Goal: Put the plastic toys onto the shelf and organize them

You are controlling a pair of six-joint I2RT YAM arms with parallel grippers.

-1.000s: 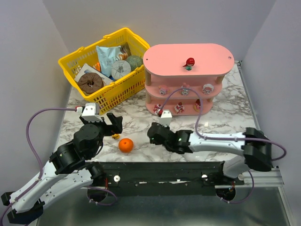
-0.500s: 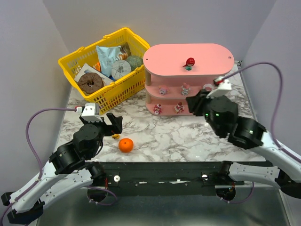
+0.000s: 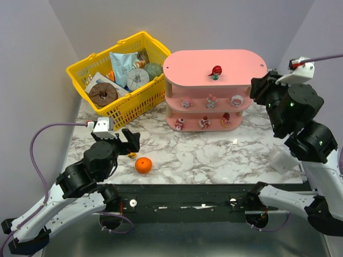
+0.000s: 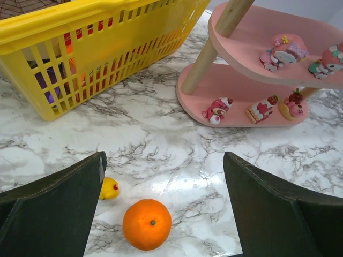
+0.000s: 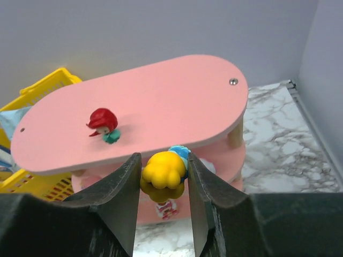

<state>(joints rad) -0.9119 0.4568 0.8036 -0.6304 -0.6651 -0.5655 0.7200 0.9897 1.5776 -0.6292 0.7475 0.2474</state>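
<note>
Your right gripper (image 5: pixel 162 160) is clamped on a yellow-and-blue toy (image 5: pixel 162 171), near the right end of the pink shelf (image 5: pixel 161 101). A red-haired toy (image 5: pixel 104 124) stands on its top board. Your left gripper (image 4: pixel 163 166) has its fingers wide apart above a small yellow toy (image 4: pixel 109 188) and an orange ball (image 4: pixel 147 224).

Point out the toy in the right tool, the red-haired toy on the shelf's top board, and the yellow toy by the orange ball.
Held toy (image 5: pixel 163 169): right wrist view, yellow body.
Red-haired toy (image 5: pixel 102 119): right wrist view, red hair.
Table toy (image 4: pixel 110 188): left wrist view, yellow body.
</note>
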